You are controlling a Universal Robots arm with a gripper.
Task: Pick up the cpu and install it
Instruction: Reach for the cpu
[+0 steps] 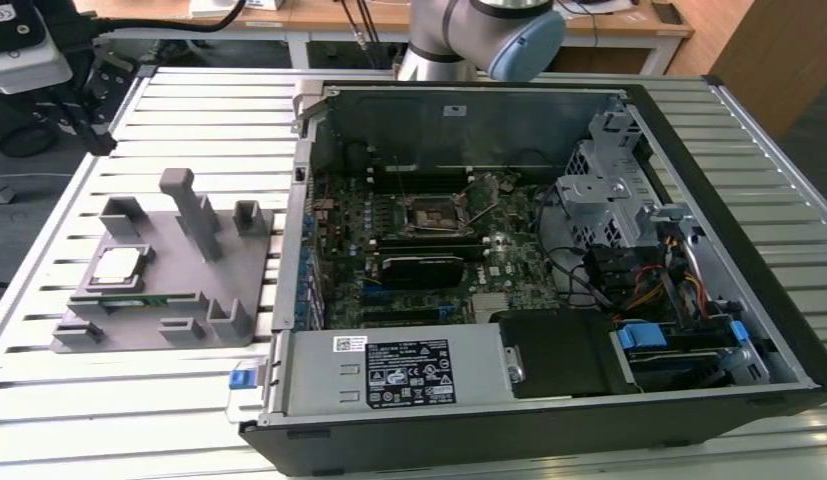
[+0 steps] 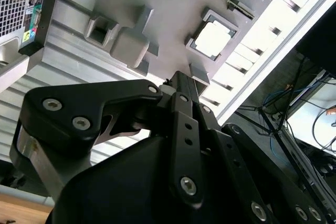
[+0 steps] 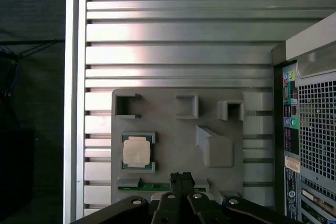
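cpu (image 3: 137,151) sits in its holder (image 3: 173,145), nine o'clock of the case (image 1: 520,442) in the exterior view; gripper (image 3: 181,178) jaws closed, empty. i'd centre squarely, grip its edges.

Desk (image 1: 186,100): slatted metal, carries everything.
Holder (image 1: 246,285): grey, beside case, on the exterior view's left.
Case (image 1: 520,440): open, lying flat.
Socket (image 1: 431,212): black, on board inside case.
Memory stick (image 1: 140,298): green, in holder slot.

Looking at a robotics lab, judging by the slatted aluminium desk (image 1: 206,110), the opened computer tower (image 1: 507,260) lying on it, the grey parts fixture (image 1: 186,262), the robot arm (image 1: 453,45) and wooden benches (image 1: 346,12) behind
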